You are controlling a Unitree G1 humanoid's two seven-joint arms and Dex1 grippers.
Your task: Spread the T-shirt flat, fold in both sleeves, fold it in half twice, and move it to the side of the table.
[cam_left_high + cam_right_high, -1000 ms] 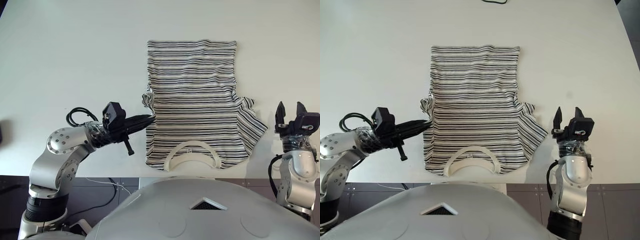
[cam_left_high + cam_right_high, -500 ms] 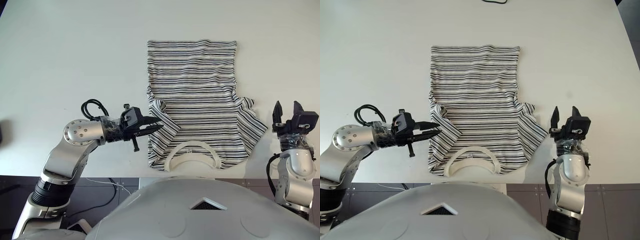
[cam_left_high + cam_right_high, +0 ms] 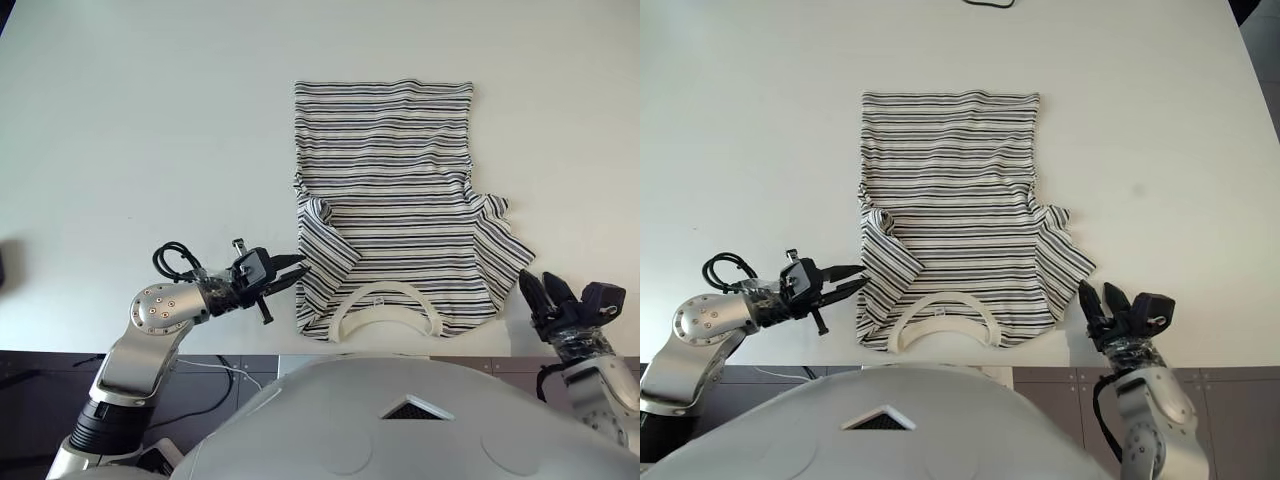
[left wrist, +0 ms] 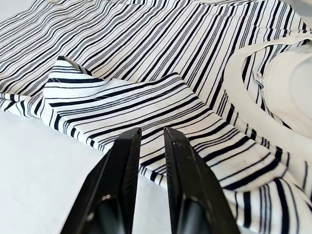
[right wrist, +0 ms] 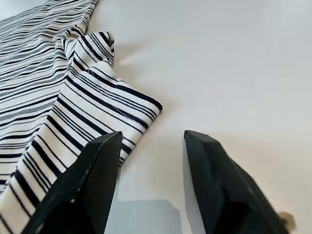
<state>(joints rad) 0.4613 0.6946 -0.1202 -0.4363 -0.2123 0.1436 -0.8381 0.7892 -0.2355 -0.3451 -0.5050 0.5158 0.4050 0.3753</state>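
The striped T-shirt (image 3: 390, 170) lies flat on the white table (image 3: 150, 120), with its white collar (image 3: 385, 300) at the near edge. Its left sleeve (image 3: 330, 245) is folded in over the body. The right sleeve (image 3: 500, 245) still sticks out to the side. My left gripper (image 3: 298, 268) is open and holds nothing, just left of the shirt's near left corner; the left wrist view has the left gripper (image 4: 150, 134) pointing at the folded sleeve (image 4: 122, 97). My right gripper (image 3: 540, 292) is open and low at the near edge, just right of the right sleeve (image 5: 97, 92).
A dark cable (image 3: 988, 3) lies at the table's far edge. Broad bare table surface stretches left of the shirt and right of it (image 3: 1160, 120). The near table edge (image 3: 60, 350) runs close under both grippers.
My left gripper carried the left sleeve in over the shirt, let go of it and drew back toward the near edge. My right gripper dropped toward the near edge and tipped toward the right sleeve.
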